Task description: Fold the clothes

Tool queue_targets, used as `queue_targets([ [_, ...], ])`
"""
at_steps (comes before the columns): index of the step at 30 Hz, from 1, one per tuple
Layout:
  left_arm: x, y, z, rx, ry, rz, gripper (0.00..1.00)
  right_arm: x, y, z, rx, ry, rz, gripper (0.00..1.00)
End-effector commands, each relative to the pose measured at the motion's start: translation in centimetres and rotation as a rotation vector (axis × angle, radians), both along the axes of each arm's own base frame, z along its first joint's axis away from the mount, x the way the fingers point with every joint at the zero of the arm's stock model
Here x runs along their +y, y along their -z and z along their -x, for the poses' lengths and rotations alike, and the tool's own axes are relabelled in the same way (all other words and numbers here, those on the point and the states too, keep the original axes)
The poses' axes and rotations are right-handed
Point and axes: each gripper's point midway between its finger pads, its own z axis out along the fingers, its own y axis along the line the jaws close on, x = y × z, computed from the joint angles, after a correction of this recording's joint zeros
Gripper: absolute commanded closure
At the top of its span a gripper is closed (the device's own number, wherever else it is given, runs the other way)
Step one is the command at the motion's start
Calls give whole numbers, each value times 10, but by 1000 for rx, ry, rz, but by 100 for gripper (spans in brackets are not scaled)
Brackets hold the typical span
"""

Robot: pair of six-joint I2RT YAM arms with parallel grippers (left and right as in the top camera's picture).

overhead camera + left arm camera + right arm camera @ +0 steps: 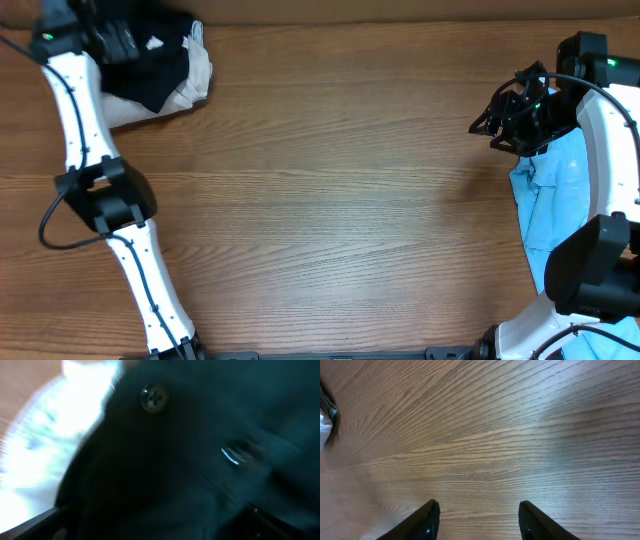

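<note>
Our right gripper (477, 520) is partly open above the table (495, 435). Our left gripper is wide open over the black garment (175, 470), whose white tag (155, 43) is too small to read.

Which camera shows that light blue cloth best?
Overhead: the light blue cloth lies crumpled there, partly under the right arm. The left wrist view shows dark fabric instead; the right wrist view, wooden tabletop.

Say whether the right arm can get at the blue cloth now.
Probably yes. The blue cloth lies just beside the right pincer, with nothing between them. The pincer is open and empty over the table, pointing away, so it would need to turn back toward the cloth.
</note>
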Motion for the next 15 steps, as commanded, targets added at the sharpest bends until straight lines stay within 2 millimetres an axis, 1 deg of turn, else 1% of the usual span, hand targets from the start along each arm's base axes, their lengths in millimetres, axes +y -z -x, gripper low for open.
queue_targets([
  [1,-12,86,28,226,53,40,0,2,-11,-4,-36,-3,9,45],
  [2,-12,92,34,252,50,49,0,2,-11,-4,-36,-3,9,45],
  [3,-10,93,38,265,45,51,0,2,-11,-3,-36,-4,9,45],
  [4,-7,90,40,268,39,49,0,2,-11,-3,-34,-5,9,46],
  [6,-6,71,41,252,35,44,0,3,-11,-2,-32,-10,10,46],
  [7,-6,56,41,235,35,37,0,3,-11,-2,-32,-10,12,47],
  [8,-5,38,40,212,35,29,0,2,-12,-3,-35,-10,13,46],
  [10,-7,-6,40,152,35,8,0,2,-18,-5,-50,-11,17,46],
  [11,-8,-27,42,125,36,-1,0,2,-24,-6,-65,-19,21,43],
  [13,-20,-79,49,58,53,4,0,1,-41,-8,-106,-51,39,29],
  [14,-29,-103,55,27,59,16,0,-2,-52,-9,-125,-58,56,24],
  [15,-37,-125,63,5,62,26,0,-5,-62,-10,-141,-55,84,21],
])
